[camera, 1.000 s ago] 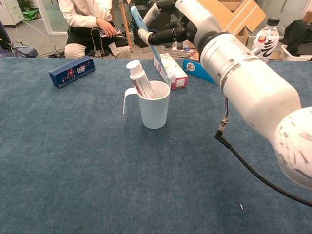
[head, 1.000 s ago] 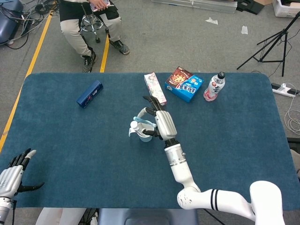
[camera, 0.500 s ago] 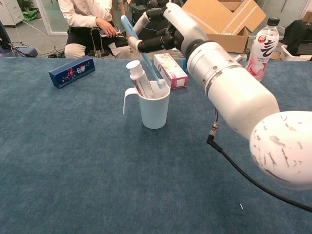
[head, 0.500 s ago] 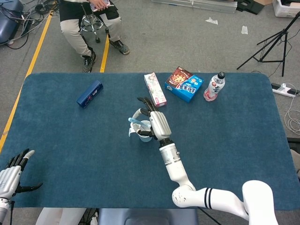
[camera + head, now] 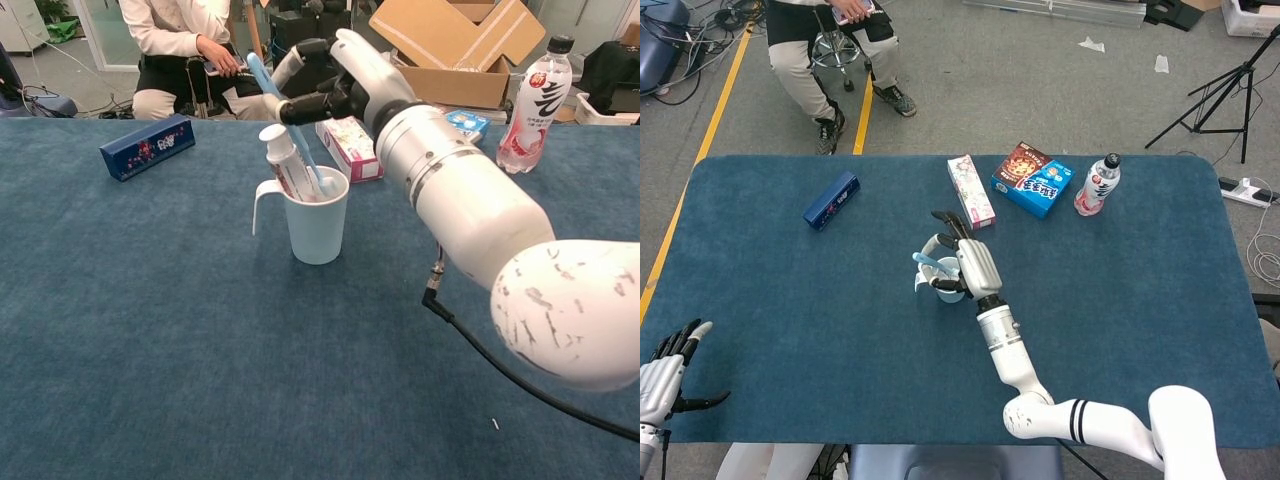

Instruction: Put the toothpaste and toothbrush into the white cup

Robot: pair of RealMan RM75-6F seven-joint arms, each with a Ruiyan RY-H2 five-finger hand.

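Over the middle of the blue bench (image 5: 760, 290) the right hand (image 5: 335, 75) hangs above the white cup (image 5: 317, 215), its fingers closed round the upper handle of the blue toothbrush (image 5: 285, 125). The brush leans steeply, and its lower end sits inside the cup's mouth, close to the far rim. The toothpaste (image 5: 285, 160) is already standing in the cup, tilted toward the handle side with its white cap up. The left hand (image 5: 665, 372) lies at the near left corner of the bench, fingers spread and holding nothing.

The risk, as I judge it, is in the letting go. The brush is long and slanted, so if it is released this high its top could swing outward and tip over the rim. The cup looks light; a sideways nudge from the fingers or the brush could slide it or knock it over, spilling the toothpaste. The pink box (image 5: 348, 146) just behind leaves little room to pull back that way.
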